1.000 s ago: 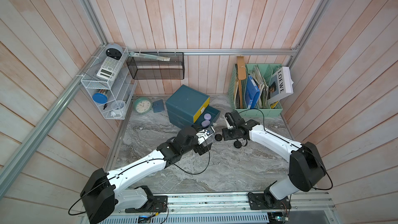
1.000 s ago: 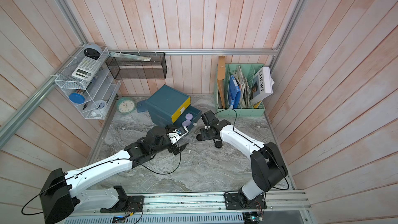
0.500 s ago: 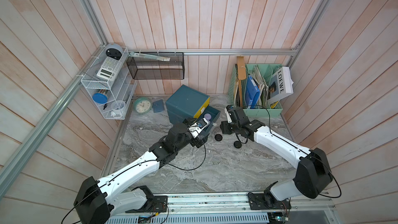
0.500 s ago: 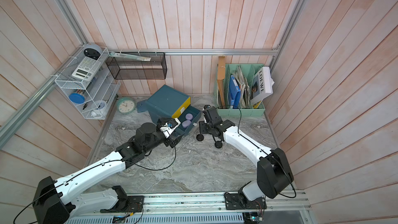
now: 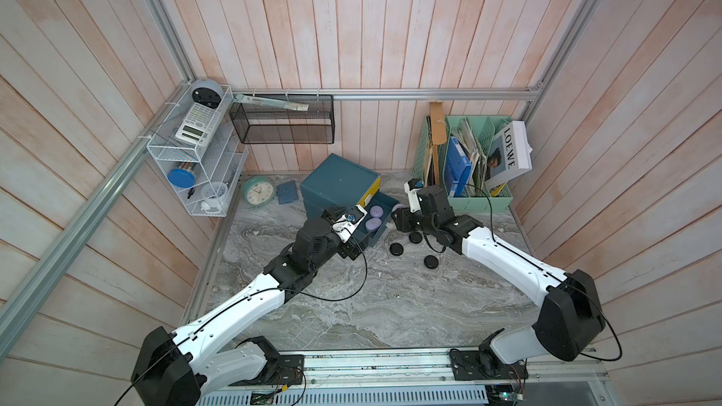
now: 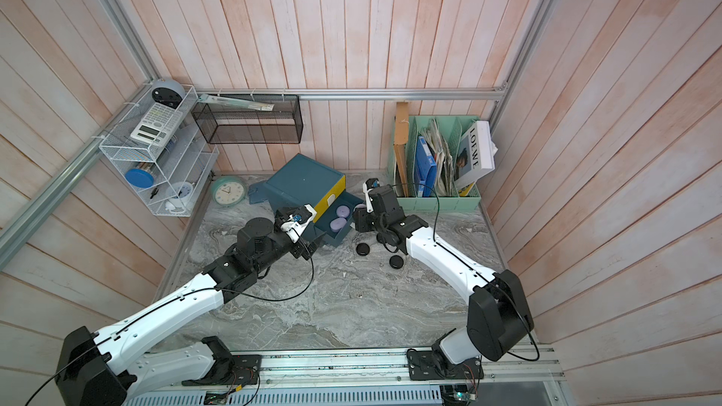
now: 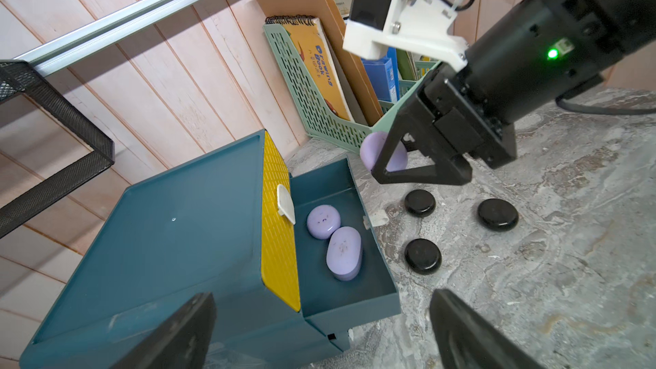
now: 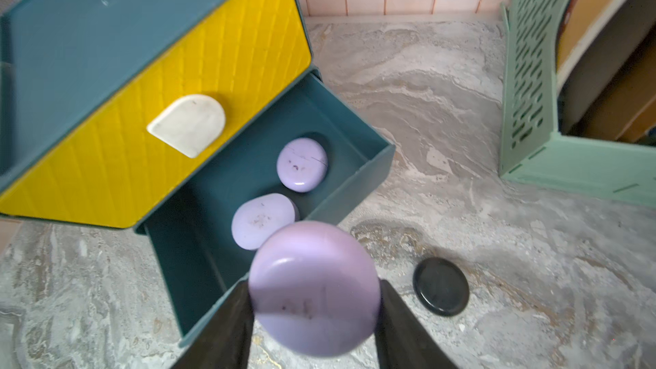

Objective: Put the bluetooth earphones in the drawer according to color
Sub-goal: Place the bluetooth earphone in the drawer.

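Right gripper (image 8: 314, 298) of mine pinches lilac case (image 8: 312, 278) by its edges, in air just beside front corner of open teal drawer (image 8: 355, 179). 2 lilac cases (image 8: 301, 165) lie inside, side by side. Yellow drawer (image 8: 159, 65) above sits shut. 3 black cases (image 7: 420, 203) lie on marble table (image 7: 568, 243) beside cabinet (image 5: 336, 185). My left gripper (image 7: 319, 314) spread wide, empty.

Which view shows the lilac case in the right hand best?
The right wrist view: the held lilac case fills the foreground. The left wrist view shows it half hidden by a finger; both top views, barely.
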Motion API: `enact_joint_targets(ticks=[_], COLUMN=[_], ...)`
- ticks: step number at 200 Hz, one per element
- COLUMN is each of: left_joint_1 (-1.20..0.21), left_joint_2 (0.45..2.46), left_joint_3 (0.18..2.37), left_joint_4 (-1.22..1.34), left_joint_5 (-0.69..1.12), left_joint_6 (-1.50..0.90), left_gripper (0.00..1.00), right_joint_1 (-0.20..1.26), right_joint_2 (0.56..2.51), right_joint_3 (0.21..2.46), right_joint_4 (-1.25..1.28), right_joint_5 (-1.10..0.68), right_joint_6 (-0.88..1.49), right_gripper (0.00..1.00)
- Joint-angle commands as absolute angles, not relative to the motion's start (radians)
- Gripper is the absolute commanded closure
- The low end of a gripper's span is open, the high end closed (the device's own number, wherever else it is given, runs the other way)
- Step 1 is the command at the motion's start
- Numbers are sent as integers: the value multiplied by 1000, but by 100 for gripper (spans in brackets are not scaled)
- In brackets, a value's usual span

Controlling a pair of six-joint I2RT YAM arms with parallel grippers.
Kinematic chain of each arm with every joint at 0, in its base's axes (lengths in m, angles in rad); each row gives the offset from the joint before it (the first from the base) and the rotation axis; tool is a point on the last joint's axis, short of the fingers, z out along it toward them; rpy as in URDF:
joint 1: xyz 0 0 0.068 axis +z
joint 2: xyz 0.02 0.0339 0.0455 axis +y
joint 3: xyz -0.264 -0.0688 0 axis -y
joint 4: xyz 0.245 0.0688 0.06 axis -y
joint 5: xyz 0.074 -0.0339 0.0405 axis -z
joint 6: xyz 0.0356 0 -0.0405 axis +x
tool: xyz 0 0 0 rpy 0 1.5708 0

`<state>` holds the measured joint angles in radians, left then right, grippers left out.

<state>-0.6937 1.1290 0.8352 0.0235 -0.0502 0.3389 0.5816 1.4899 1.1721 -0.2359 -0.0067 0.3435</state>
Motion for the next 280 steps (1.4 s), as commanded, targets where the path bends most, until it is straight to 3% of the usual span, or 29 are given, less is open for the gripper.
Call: enact_joint_targets(ticks=[1,103,260,280], left_joint_1=[-681,-634,-623,-623], left_joint_2=[1121,1143,1143,1143], left_joint_3=[836,854,870,870], left_joint_4=[40,40,-4,-2], left_joint_5=[-82,-110,-46,-53], left_joint_6=[324,279,273,269], left_gripper=[0,0,0,0], right_joint_1=[582,584,587,586], right_joint_2=[1521,1656,1813,1821], right_joint_3=[1234,1355,1450,1451], right_joint_4=[-194,-210,-221,-222], right_joint_5=[-59,-244,-285,-285], right_joint_6=[338,329,339,341], right_gripper=[100,100,100,88])
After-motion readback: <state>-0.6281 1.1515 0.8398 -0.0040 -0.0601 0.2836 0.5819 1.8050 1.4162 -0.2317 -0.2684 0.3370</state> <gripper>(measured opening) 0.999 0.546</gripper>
